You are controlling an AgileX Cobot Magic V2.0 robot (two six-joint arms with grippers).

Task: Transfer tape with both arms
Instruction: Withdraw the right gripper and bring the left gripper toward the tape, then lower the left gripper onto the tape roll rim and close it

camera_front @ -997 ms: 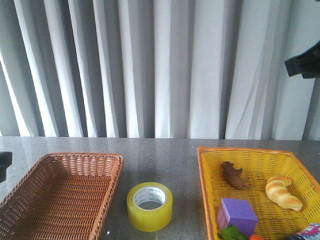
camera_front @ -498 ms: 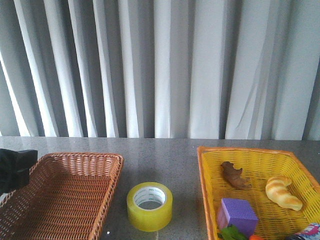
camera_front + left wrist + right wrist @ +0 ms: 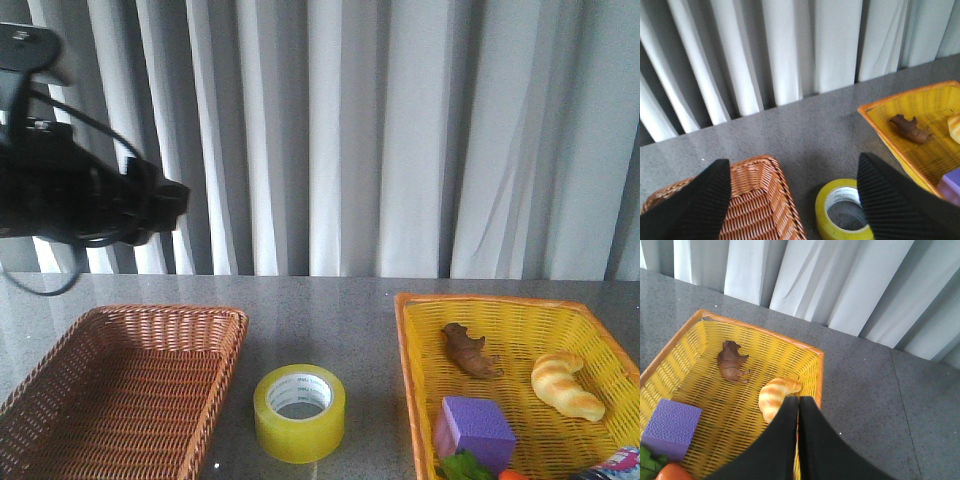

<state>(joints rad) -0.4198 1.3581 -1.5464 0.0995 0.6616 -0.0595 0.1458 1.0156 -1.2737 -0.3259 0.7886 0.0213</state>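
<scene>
The tape (image 3: 299, 412), a wide yellow roll with a white printed core, lies flat on the grey table between the two baskets. In the left wrist view the tape (image 3: 842, 212) sits below and ahead of my open left gripper (image 3: 792, 160), whose ribbed fingers are spread wide and hold nothing. In the front view the left arm (image 3: 90, 200) hangs high at the upper left, well above the table. My right gripper (image 3: 799, 398) is shut and empty, hovering short of the yellow basket's far corner. The right arm is out of the front view.
A brown wicker basket (image 3: 160, 312) stands left of the tape. The yellow basket (image 3: 410, 380) on the right holds a croissant toy (image 3: 566, 385), a purple cube (image 3: 474, 428) and a brown animal toy (image 3: 470, 350). Grey curtains close the back.
The left arm has risen from the low left edge to the upper left of the front view. The right arm, seen at the upper right earlier, has left that view.
</scene>
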